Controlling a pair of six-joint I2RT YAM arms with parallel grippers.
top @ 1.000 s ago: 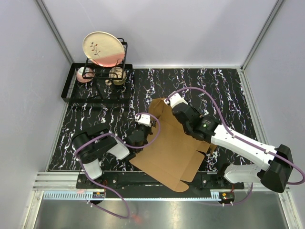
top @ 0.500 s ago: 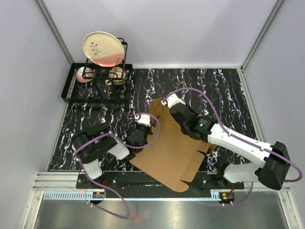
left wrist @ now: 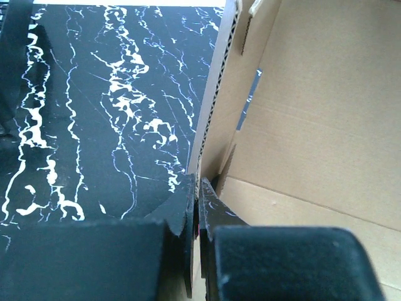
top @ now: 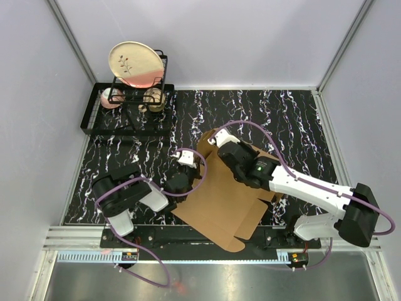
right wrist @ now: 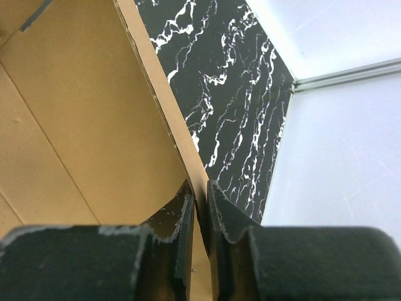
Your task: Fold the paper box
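Top external view: the paper box (top: 225, 194) stands partly folded, with raised brown walls, on the black marbled table (top: 282, 119). Its long axis runs slantwise from the far middle down to the near edge, between the two arm bases. The left gripper (top: 191, 164) sits at the box's left edge and the right gripper (top: 216, 139) at its far corner, so both work the same far-left end, near each other. The left wrist view shows the left one pinched tight on the raised left edge. The right wrist view shows the right one narrow astride an upright edge, seemingly clamping it. The rest of the box lies rightward and nearer, so the fold likely goes that way.
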